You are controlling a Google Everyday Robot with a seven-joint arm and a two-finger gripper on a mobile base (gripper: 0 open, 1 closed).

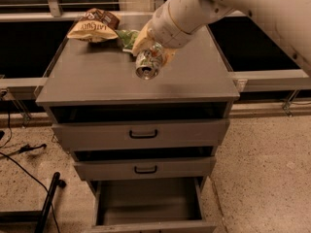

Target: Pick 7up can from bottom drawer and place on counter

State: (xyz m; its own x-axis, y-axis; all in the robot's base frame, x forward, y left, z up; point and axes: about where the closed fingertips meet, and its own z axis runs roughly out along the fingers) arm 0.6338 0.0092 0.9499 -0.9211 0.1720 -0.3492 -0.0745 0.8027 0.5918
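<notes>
Speckled terrazzo floor (265, 154), dark windows (24, 47) behind grey rails (272, 79), black cables (22, 149) at left.

Pincer (153, 56) with 7up can (148, 67) over counter (194, 79), chip bag (93, 27) behind left, bottom drawer (146, 200) below.

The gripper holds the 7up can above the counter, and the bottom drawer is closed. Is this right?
Not quite. The camera view shows the bottom drawer pulled open, not closed. The gripper does hold the 7up can above the counter.

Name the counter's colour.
Matte grey flat counter, camera view; the gripper holds the silver-ended can over it.
</notes>
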